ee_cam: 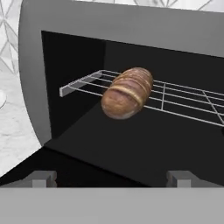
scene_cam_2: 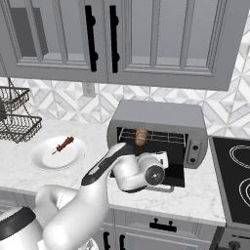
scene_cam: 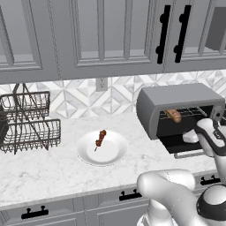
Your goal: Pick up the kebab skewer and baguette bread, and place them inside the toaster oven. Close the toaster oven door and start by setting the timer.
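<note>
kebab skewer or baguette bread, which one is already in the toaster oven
The baguette bread: it lies on the toaster oven's wire rack, while the kebab skewer lies on the white plate.

Grey cabinets [scene_cam: 101, 35] above a white marble counter [scene_cam: 53, 172]; patterned tile backsplash [scene_cam: 79, 97]; wire rack [scene_cam: 26, 121] left.

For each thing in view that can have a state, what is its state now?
toaster oven door: open, folded down.
baguette bread: lying on the wire rack inside the toaster oven.
kebab skewer: lying on the white plate.
end effector: open, holding nothing.
</note>
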Motion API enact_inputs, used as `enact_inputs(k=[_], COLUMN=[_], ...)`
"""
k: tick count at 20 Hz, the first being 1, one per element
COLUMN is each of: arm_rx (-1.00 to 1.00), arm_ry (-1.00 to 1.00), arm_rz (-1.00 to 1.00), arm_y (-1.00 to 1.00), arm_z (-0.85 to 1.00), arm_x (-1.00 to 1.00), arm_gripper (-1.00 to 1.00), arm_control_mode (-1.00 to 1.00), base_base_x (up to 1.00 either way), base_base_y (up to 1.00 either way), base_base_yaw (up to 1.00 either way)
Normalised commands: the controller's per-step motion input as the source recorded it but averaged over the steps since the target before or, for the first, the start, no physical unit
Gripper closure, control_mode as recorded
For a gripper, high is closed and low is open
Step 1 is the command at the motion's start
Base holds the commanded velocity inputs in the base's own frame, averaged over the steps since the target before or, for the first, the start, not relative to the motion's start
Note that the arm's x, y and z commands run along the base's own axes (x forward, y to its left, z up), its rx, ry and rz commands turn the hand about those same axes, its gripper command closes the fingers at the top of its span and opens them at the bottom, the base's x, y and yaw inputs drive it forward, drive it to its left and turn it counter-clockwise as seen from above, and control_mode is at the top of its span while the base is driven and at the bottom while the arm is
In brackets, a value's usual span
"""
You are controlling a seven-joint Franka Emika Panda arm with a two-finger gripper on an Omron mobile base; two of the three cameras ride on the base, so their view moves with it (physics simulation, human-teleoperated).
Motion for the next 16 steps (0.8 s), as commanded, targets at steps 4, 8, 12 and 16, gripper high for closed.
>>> enact_inputs(k=[4,8,12,16], arm_rx=[0.07,0.05,0.06,0.06], arm_ry=[-0.18,-0.08,0.0,0.0], arm_rz=[0.0,0.0,0.0,0.0], arm_y=[-0.01,0.0,0.0,0.0], arm_z=[0.27,0.37,0.23,0.2], arm_x=[0.0,0.0,0.01,0.21], arm_gripper=[-1.0,-1.0,-1.0,-1.0], arm_control_mode=[-1.0,-1.0,-1.0,-1.0], base_base_x=[0.0,0.0,0.0,0.0], base_base_y=[0.0,0.0,0.0,0.0], base_base_yaw=[0.0,0.0,0.0,0.0])
